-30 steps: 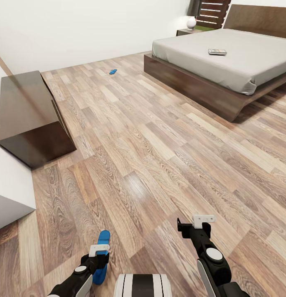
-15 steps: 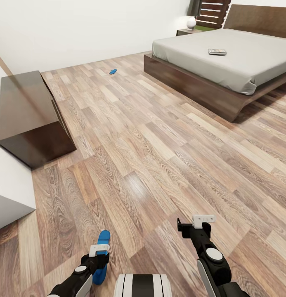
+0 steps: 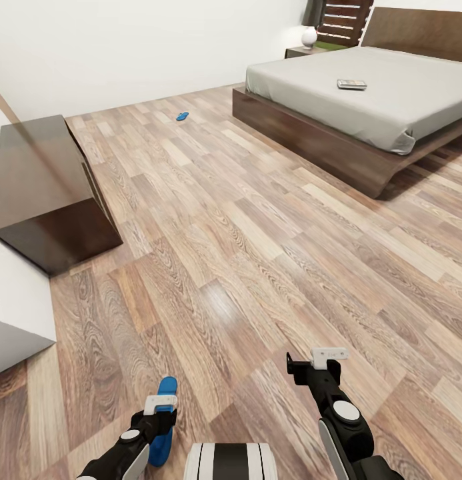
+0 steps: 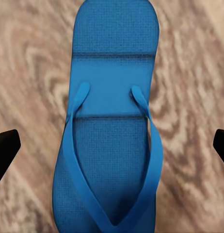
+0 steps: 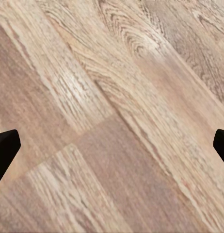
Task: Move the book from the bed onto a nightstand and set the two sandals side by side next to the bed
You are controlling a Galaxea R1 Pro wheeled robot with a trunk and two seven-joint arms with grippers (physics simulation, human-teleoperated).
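Bed (image 3: 391, 100) sits at two o'clock with the book (image 3: 351, 84) on its grey mattress and a nightstand (image 3: 303, 51) at its far corner; neither has been dealt with yet. A dark low cabinet (image 3: 47, 190) stands at ten o'clock, off the open plank floor (image 3: 257, 233). One sandal (image 3: 183, 116) lies far off at twelve o'clock. The other sandal (image 4: 109, 121) lies directly under the left gripper (image 3: 160, 404), jaws spread wide either side, so picking it up looks the step in hand: lower, then close. The right gripper (image 3: 328, 355) hangs open, empty.

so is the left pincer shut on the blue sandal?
No, the left pincer is open above the flat bright-blue sandal, fingertips wide apart.
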